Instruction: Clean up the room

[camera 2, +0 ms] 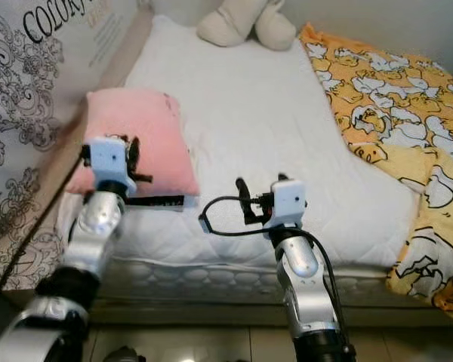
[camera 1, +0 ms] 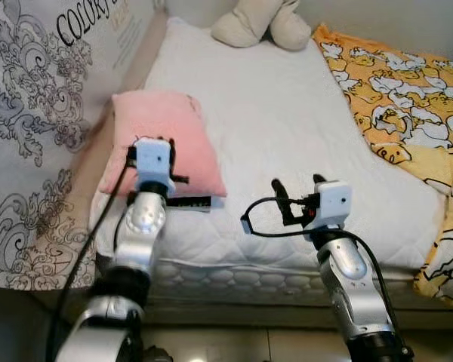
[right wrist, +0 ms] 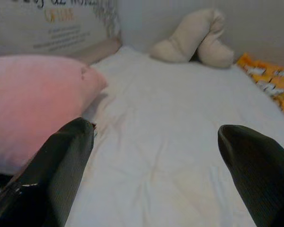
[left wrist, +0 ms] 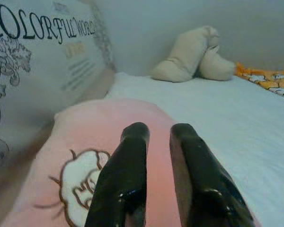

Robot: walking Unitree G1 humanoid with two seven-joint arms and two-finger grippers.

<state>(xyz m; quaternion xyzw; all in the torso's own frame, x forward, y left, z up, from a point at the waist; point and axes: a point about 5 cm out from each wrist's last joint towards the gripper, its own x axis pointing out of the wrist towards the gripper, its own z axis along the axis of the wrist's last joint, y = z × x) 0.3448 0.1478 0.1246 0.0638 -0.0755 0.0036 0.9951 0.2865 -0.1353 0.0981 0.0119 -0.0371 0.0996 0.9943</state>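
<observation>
pink pillow (camera 1: 166, 139) lay at mattress (camera 1: 287, 128) left front edge, by headboard | left gripper (left wrist: 158, 142) narrow, over pillow, likely lining up a grasp | right gripper (right wrist: 156, 156) wide apart, hovered above bare sheet, free to assist

A bed (camera 1: 287, 143) is seen, covered with a white quilted mattress pad that reaches the near edge. Along the robot's left side, a pale printed panel (camera 1: 30, 113) with grey scrollwork and black lettering is set against the bed, with a tan strip between them. A plain light wall (left wrist: 180, 28) is seen behind the head of the bed. A strip of pale glossy floor (camera 1: 234, 343) is shown below the mattress edge. The scene is lit softly and evenly.
</observation>
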